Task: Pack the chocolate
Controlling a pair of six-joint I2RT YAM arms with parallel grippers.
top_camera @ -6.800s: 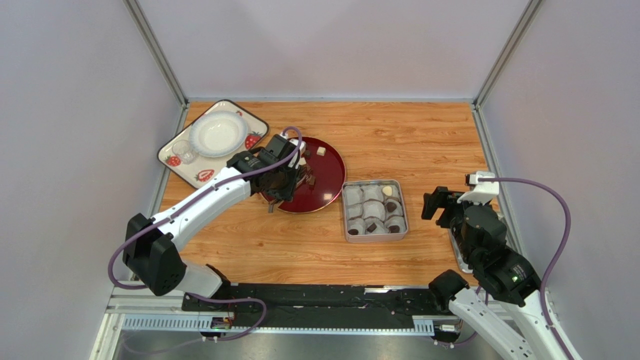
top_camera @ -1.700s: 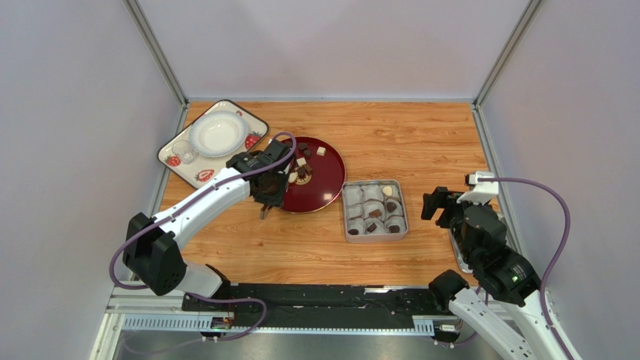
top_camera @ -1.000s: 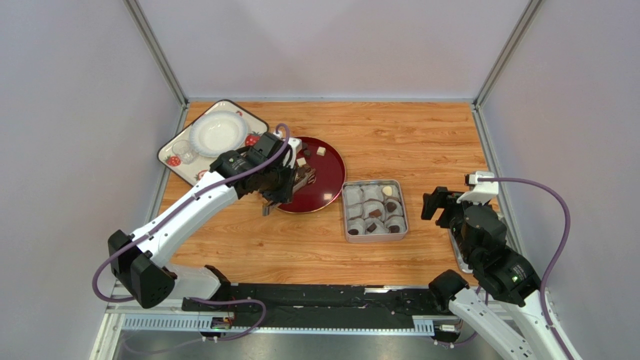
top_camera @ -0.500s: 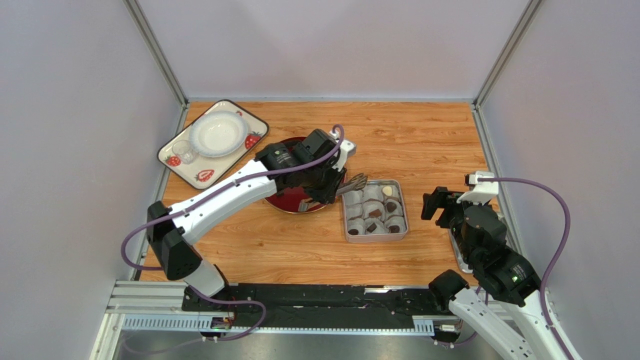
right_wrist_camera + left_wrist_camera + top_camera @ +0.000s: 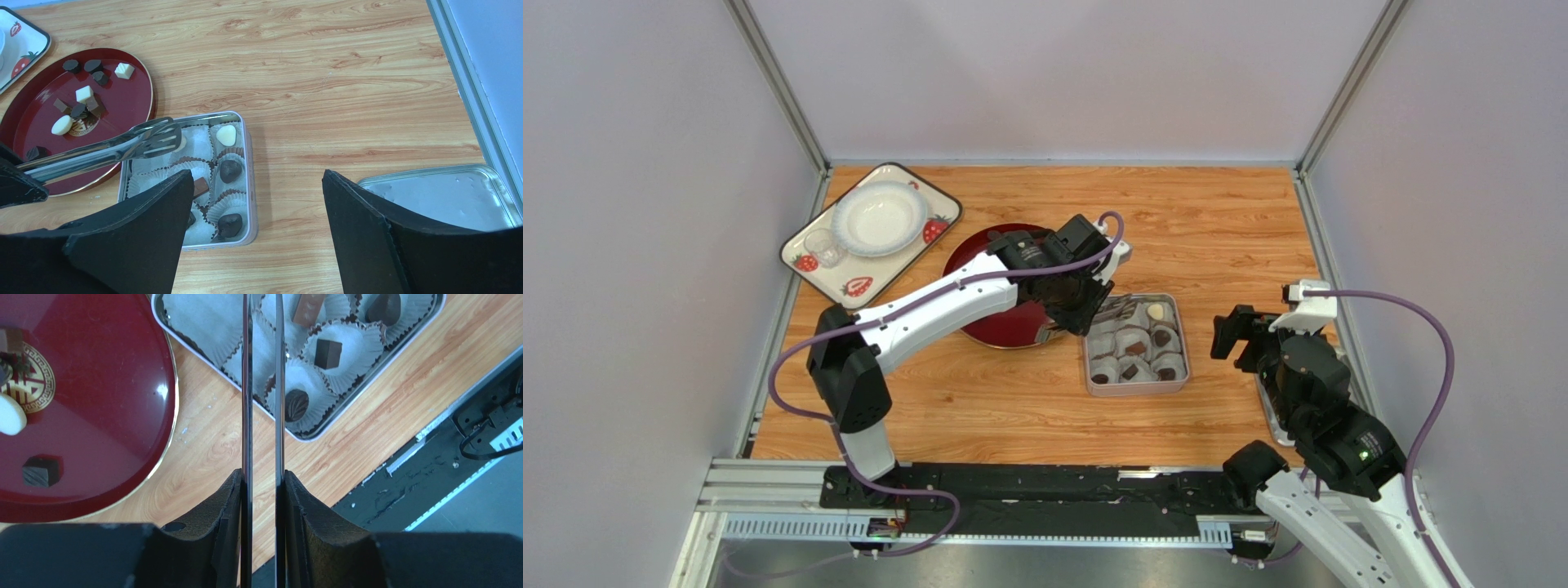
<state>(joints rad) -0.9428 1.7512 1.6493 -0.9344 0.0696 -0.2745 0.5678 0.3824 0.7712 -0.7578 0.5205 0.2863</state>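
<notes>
My left gripper (image 5: 262, 478) is shut on a pair of metal tongs (image 5: 247, 386), whose two blades run forward over the square grey tin (image 5: 1089, 358). The tongs' tips (image 5: 161, 136) hang over the tin's far-left paper cups. A cream piece (image 5: 180, 143) shows at the tips; whether it is pinched I cannot tell. Chocolate lies in several cups: a white heart (image 5: 226, 135), dark pieces (image 5: 230, 171) and a brown bar (image 5: 199, 185). More chocolate (image 5: 84, 94) sits on the red plate (image 5: 123, 98). My right gripper (image 5: 256, 177) stands open right of the tin, holding nothing.
A strawberry-patterned tray (image 5: 808, 255) with a white bowl (image 5: 878, 218) and a small glass stands at the back left. A grey tin lid (image 5: 448, 196) lies at the right edge, under my right arm. Grey walls enclose the wooden table on three sides.
My left arm has swung right with the tongs, from over the red plate to over the tin. The right arm has not moved.
</notes>
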